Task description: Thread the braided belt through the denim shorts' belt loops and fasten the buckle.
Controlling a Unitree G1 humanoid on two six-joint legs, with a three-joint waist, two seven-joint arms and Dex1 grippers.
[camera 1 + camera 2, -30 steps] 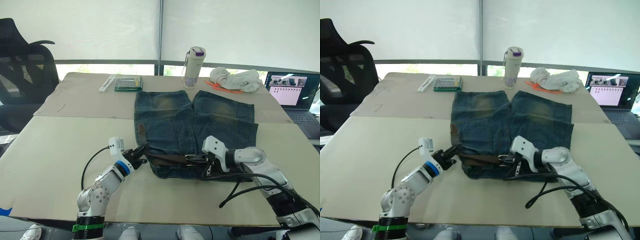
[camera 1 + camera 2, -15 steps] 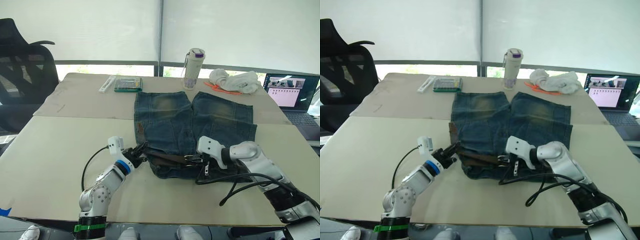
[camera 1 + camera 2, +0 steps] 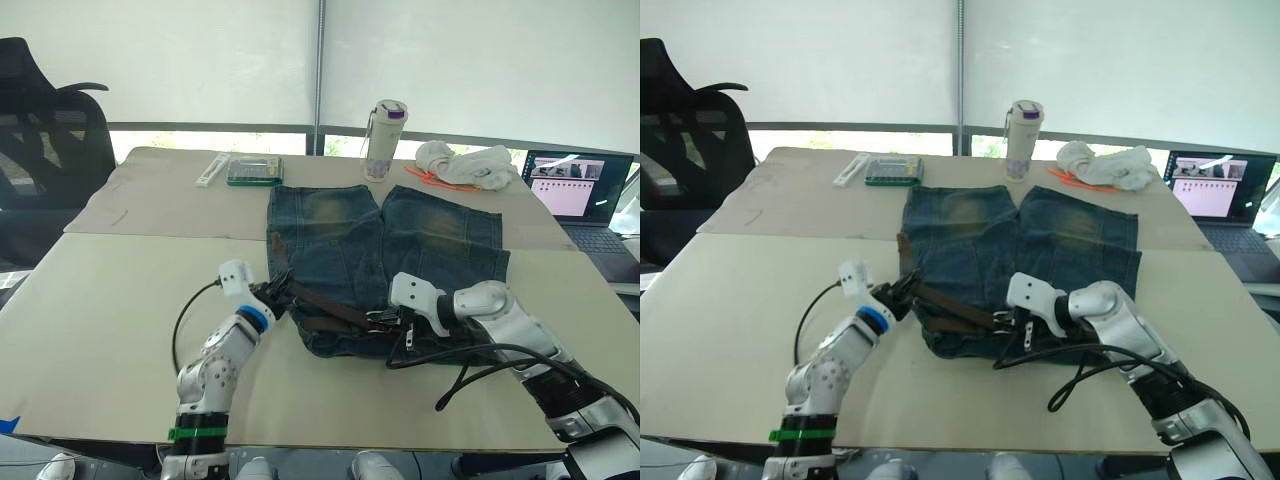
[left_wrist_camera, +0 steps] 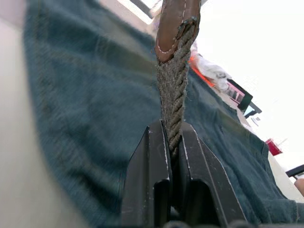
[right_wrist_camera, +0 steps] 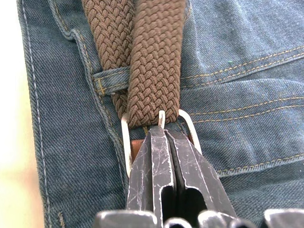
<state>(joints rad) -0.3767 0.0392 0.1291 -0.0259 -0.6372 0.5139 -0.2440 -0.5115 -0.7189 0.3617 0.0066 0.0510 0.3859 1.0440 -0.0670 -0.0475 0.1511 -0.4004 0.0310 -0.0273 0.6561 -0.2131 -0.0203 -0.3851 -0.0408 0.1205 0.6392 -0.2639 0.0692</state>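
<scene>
Nearest the robot, the right gripper (image 5: 164,137), fingers together, pinches the buckle (image 5: 127,142) at the waistband of the denim shorts (image 3: 400,235). At its nine o'clock, the left gripper (image 4: 171,147) clamps the braided belt (image 4: 172,90) near the leather tip. A hard left pull risks tearing the buckle free or bunching the belt loops (image 5: 110,77).

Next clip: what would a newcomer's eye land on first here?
The denim shorts spread flat mid-table, with the braided belt lying along their near waistband. The left gripper pinches the belt's braid below its leather tip, while the right gripper is shut at the silver buckle, beside a belt loop.
</scene>
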